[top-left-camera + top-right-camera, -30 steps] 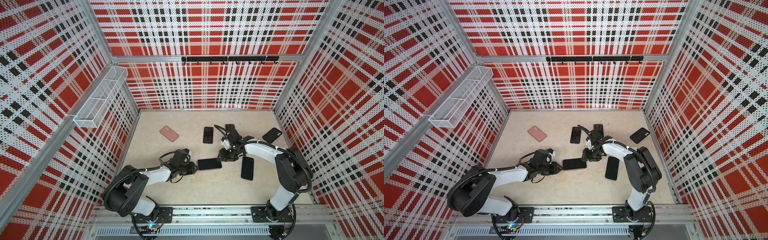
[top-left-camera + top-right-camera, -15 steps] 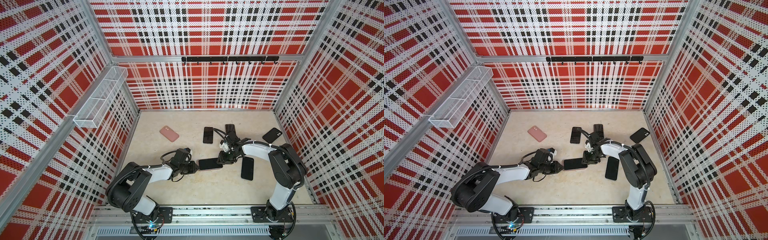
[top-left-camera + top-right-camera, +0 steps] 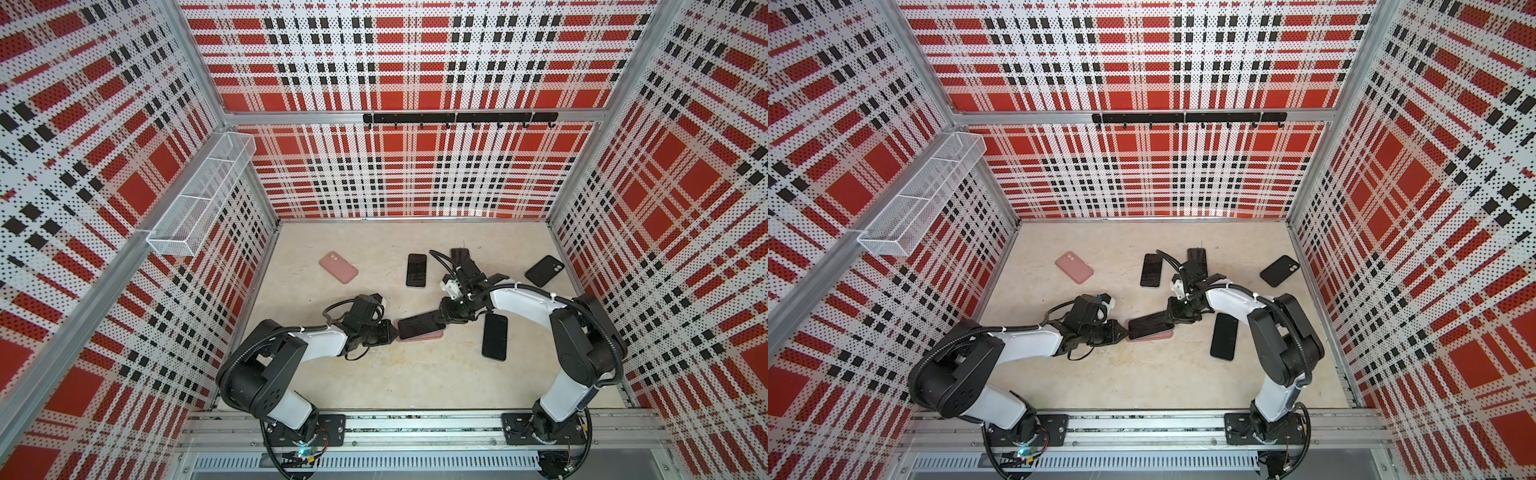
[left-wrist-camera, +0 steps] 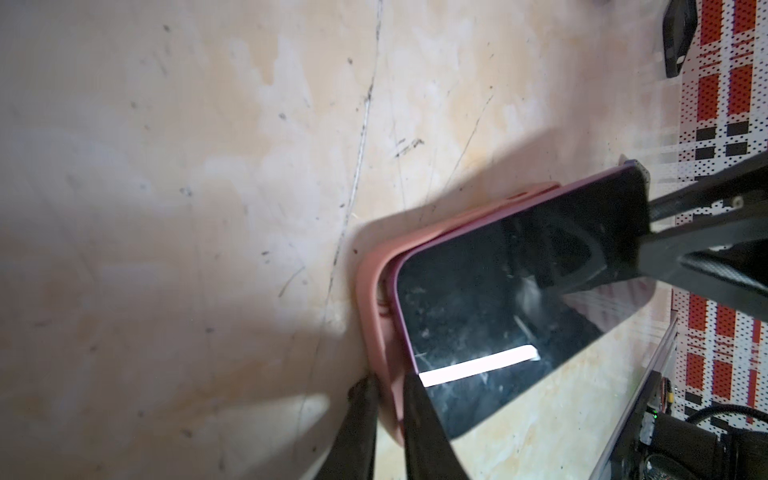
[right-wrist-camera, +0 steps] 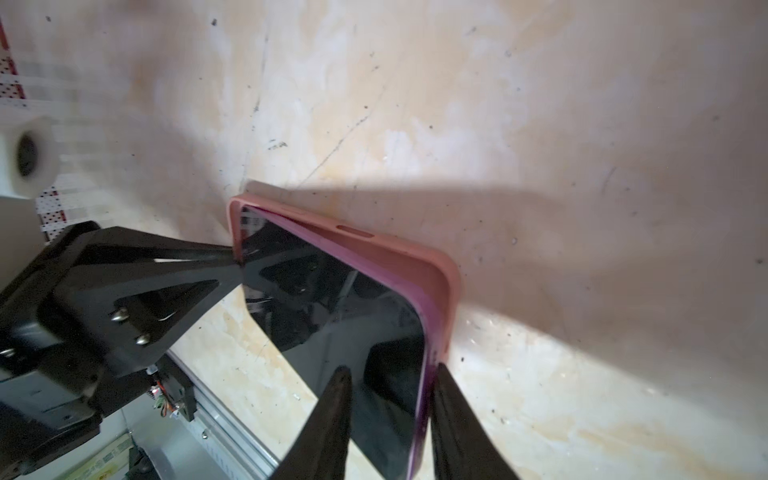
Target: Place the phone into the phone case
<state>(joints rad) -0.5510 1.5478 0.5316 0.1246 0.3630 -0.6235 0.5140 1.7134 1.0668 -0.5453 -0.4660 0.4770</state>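
Pinching the rim of the pink silicone phone case [image 4: 374, 299], left gripper [image 4: 388, 380] opposes right gripper [image 5: 391, 370], clamped on the purple-edged dark phone [image 5: 332, 311], tilted half inside; black slab phone [image 3: 494, 336] lies near.

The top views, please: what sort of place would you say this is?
Probably a robot test cell: perforated plaid walls box in a scuffed table, two arms stand bolted to an aluminium rail, and loose phones lie about as props.

Facing, left hand [image 4: 388, 380] and right hand [image 5: 390, 370] both pinch.
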